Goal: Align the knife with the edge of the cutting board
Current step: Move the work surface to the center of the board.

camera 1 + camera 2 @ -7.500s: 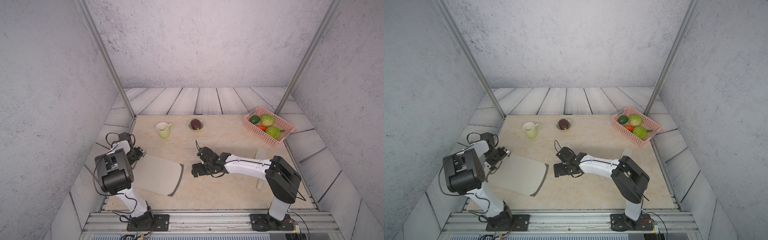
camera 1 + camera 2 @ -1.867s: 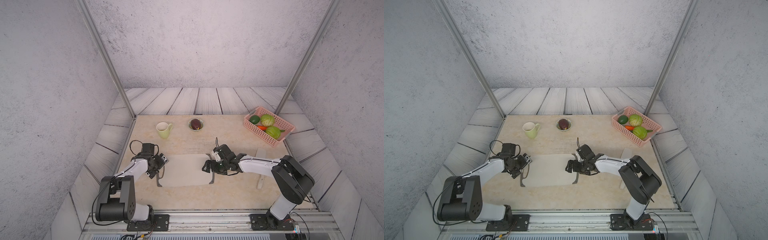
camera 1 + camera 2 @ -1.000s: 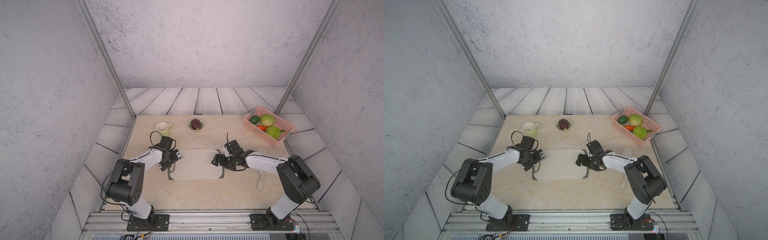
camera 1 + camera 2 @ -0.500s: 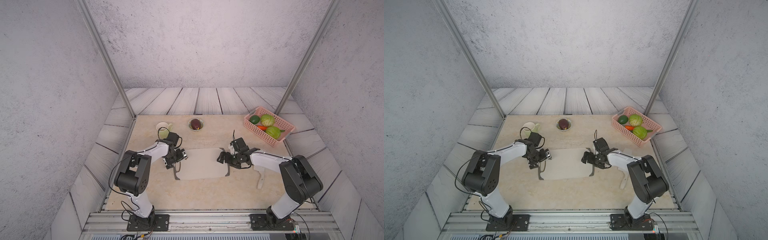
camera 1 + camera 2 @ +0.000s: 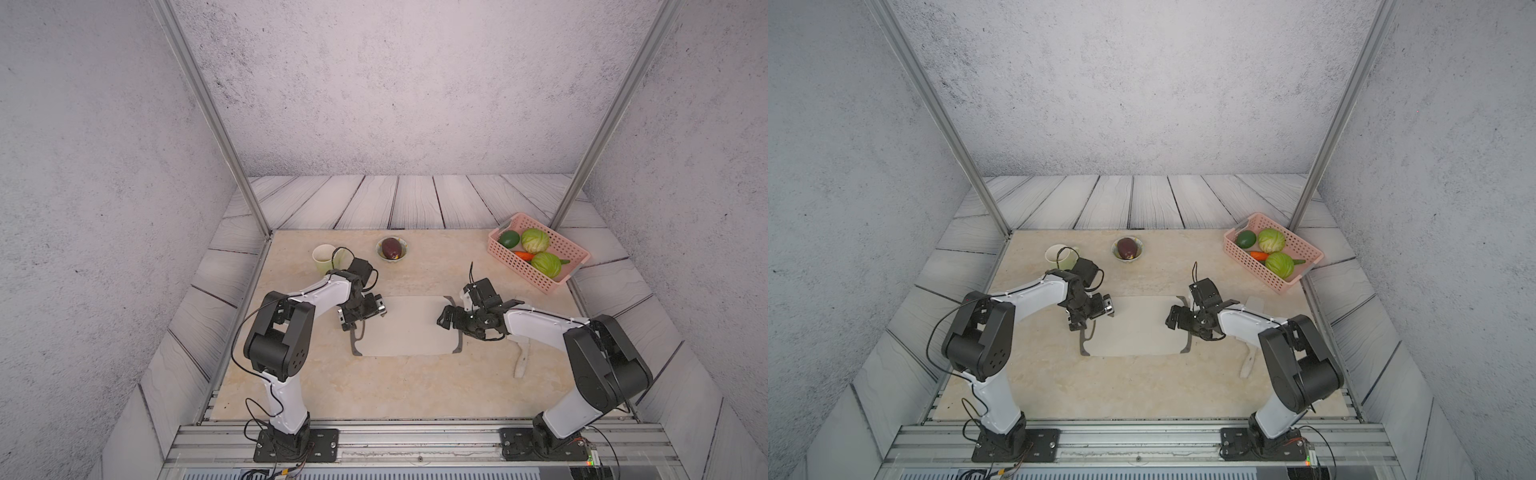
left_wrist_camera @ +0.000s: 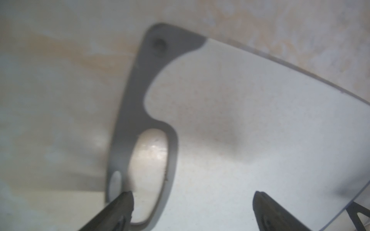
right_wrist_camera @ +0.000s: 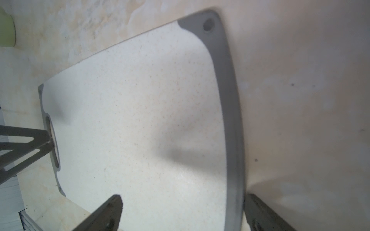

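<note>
We now have the cutting board (image 5: 405,326) at the centre of the table (image 5: 374,386), long edges parallel to the near edge. In the earliest frame it sits near-left and skewed, and half a second ago slightly further left. Knife (image 5: 520,359) is where it was: right of the board, apart from it, blade partly under the right arm. Left jaws apart, one tip at the slotted left trim, the other over the board. Right jaws apart, straddling the right trim. We count one board, one knife, one mug (image 5: 323,257), one bowl (image 5: 378,249), one basket (image 5: 523,266), two arms.
</note>
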`<state>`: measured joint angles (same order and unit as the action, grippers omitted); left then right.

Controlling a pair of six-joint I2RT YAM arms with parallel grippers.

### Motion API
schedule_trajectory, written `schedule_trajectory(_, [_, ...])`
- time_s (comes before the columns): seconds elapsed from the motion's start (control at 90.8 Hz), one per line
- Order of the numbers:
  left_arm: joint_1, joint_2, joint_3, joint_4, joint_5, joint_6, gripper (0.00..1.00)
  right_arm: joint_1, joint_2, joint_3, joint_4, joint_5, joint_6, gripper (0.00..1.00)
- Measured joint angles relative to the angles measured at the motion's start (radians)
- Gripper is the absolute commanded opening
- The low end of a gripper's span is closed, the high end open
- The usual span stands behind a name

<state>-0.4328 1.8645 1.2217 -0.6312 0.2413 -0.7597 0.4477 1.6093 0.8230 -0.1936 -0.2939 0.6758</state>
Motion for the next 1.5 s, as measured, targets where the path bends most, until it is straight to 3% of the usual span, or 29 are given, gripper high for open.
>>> schedule_trajectory(0.187, [-0.048, 0.037, 0.034, -0.016, -0.011, 0.003, 0.98, -0.012, -0.014, -0.016, 0.006, -0.003, 0.001, 0.99])
schedule_trajectory(0.826, [-0.063, 0.037, 0.029, 0.051, 0.047, -0.005, 0.99, -0.074, -0.088, -0.084, -0.019, -0.03, -0.008, 0.99])
schedule_trajectory(1.497, [-0.063, 0.021, 0.008, 0.085, 0.051, -0.006, 0.98, -0.105, -0.021, -0.01, -0.049, -0.064, -0.02, 0.99])
